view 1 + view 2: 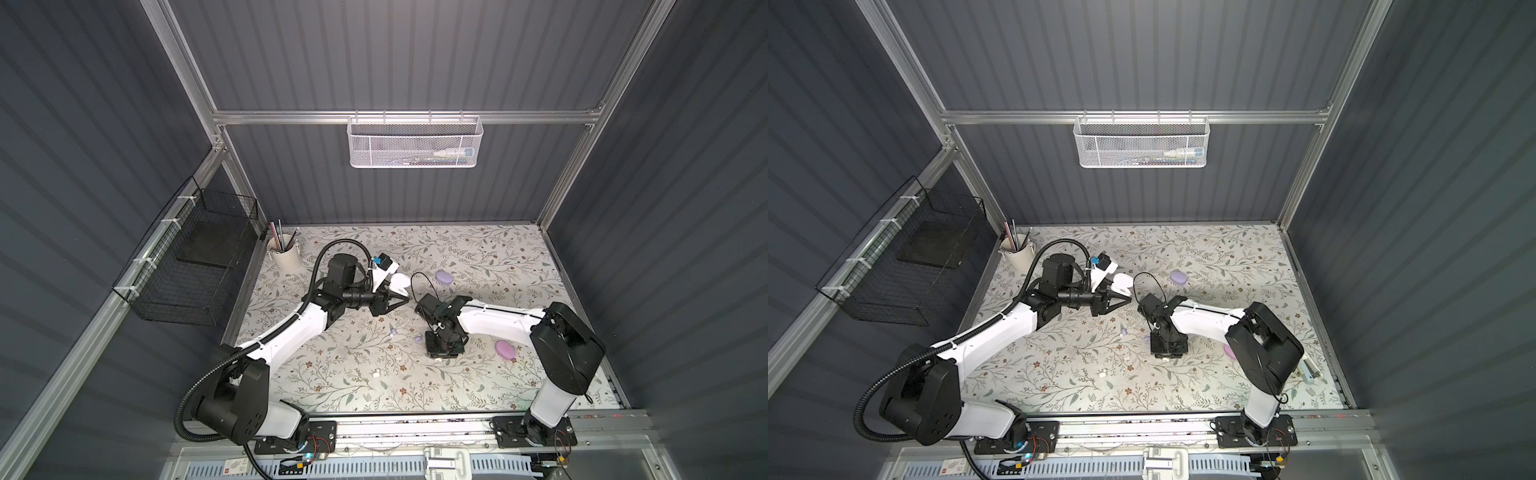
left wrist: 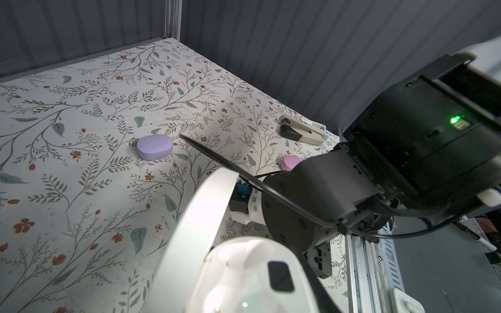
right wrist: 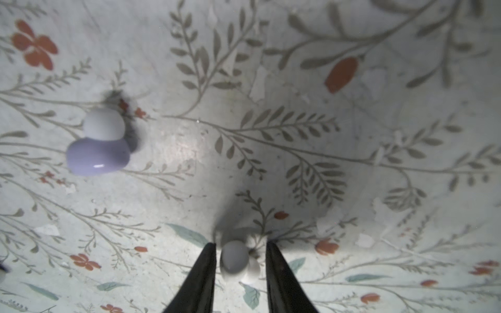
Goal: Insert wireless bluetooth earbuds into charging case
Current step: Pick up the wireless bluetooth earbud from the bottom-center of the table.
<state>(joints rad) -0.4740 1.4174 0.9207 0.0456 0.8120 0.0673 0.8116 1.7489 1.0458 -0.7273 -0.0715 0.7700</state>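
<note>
left gripper (image 1: 402, 298) clamped on open white case (image 2: 244, 260) | right gripper (image 3: 241, 244) narrowly apart, straddling white earbud (image 3: 234, 260)

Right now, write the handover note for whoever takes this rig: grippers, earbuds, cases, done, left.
Left gripper: shut on the open white case.
Right gripper: open, fingers either side of a white earbud lying on the table; no grip yet.
Loose: lavender earbud near it, second white earbud nearer the robot.
Lavender case and pink case lie closed on the table.
Done: white case in hand, lid open. Left: every earbud; none visibly seated.
</note>
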